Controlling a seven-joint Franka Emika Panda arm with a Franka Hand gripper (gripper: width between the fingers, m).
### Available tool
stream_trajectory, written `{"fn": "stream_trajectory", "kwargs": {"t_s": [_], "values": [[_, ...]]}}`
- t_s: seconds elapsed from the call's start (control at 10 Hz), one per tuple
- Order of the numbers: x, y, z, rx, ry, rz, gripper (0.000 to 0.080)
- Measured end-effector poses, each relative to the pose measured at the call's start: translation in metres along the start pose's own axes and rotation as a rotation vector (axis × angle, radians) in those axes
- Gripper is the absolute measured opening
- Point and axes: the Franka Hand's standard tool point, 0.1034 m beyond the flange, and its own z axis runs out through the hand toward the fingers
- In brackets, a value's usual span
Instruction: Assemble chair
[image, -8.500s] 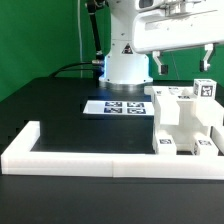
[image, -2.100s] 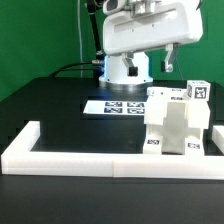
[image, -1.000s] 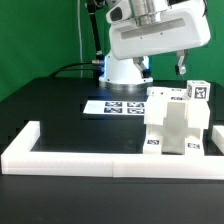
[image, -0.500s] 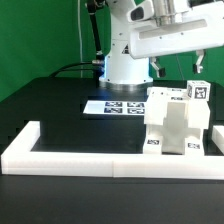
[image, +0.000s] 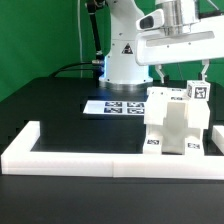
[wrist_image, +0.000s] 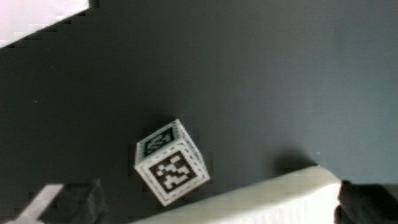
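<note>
Pincer (gaping wide) behind chair (image: 178, 122).

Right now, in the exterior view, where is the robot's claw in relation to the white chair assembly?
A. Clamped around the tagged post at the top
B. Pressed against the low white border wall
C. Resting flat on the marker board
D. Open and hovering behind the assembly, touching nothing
D: the claw hangs open behind the chair assembly, with clear space between its fingers and the tagged post.
</note>
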Motion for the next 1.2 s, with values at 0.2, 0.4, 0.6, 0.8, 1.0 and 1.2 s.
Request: {"fn": "stream_trajectory", "kwargs": {"t_s": [0.2, 0.4, 0.6, 0.8, 1.0, 1.2], "values": [[-0.019, -0.003, 0.015, -0.041, 0.037, -0.069, 0.0649], [-0.029, 0.003, 0.039, -0.097, 0.028, -0.128, 0.0649], [-0.028, 0.01, 0.049, -0.123, 0.039, -0.155, 0.0649], [-0.026, 0.015, 0.052, -0.133, 0.045, -0.147, 0.0649], [-0.026, 0.015, 0.052, -0.133, 0.045, -0.146, 0.0649], [-0.023, 0.017, 0.051, -0.133, 0.049, -0.147, 0.0649]]}}
